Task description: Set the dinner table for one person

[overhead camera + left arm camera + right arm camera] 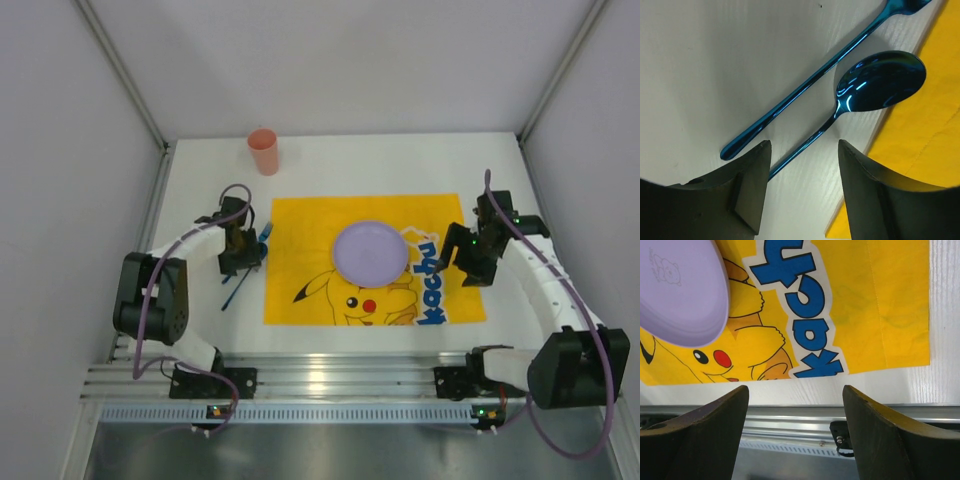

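One white counter [330, 165] fills the walled cell, with its ribbed rail [330, 378] along the near edge by the arm bases. A yellow cloth [300, 225] lies at its middle and carries a lilac plate [370, 250]. A pink cup [264, 152] stands upright beyond the cloth's far left corner. A blue spoon [880, 82] and a second blue utensil [805, 85] lie side by side just left of the cloth. The left hand [802, 165] is spread wide over the spoon's handle. The right hand [795, 400] is wide and empty above the cloth's near right corner.
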You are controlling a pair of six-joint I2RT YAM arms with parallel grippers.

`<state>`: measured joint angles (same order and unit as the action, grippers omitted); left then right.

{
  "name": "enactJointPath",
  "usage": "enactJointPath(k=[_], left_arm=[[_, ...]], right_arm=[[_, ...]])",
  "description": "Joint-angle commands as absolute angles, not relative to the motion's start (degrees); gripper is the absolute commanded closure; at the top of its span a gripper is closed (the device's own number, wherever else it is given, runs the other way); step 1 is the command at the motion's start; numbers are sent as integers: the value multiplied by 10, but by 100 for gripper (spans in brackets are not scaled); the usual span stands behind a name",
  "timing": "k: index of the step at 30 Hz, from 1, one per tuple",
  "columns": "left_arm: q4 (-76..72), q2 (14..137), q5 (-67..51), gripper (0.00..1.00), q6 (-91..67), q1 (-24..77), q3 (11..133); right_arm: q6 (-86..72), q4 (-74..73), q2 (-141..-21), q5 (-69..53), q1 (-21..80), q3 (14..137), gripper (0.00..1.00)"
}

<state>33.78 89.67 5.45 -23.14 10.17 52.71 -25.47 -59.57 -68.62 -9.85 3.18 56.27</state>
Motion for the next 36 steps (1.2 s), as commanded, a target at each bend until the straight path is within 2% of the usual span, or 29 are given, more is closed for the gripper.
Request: enactJointPath(k=[1,5,8,11,12,14,27,31,36], left_arm=[[301,931,61,39,-214,98,555],[300,962,63,44,-203,98,565],[300,977,72,51,-200,98,565],[301,990,76,67,-196,98,563],[302,995,79,84,-196,98,563],[302,999,91,100,-198,98,561],[344,965,72,100,-201,99,602],[385,938,59,100,-216,103,670],[441,925,55,100,-252,141,779]], right_arm=[[-246,-577,-690,-101,26,573,24],[-246,-578,-696,-96,26,577,23],[-249,-577,-700,-95,25,577,24],[-250,-577,-700,-94,23,575,24],[-250,-577,-700,-94,23,575,24],[-250,-577,-701,-92,23,575,24],[-255,-577,-693,-93,23,578,24],[-246,-558,-672,-148,29,596,23],[-271,-487,-661,-237,86,645,20]])
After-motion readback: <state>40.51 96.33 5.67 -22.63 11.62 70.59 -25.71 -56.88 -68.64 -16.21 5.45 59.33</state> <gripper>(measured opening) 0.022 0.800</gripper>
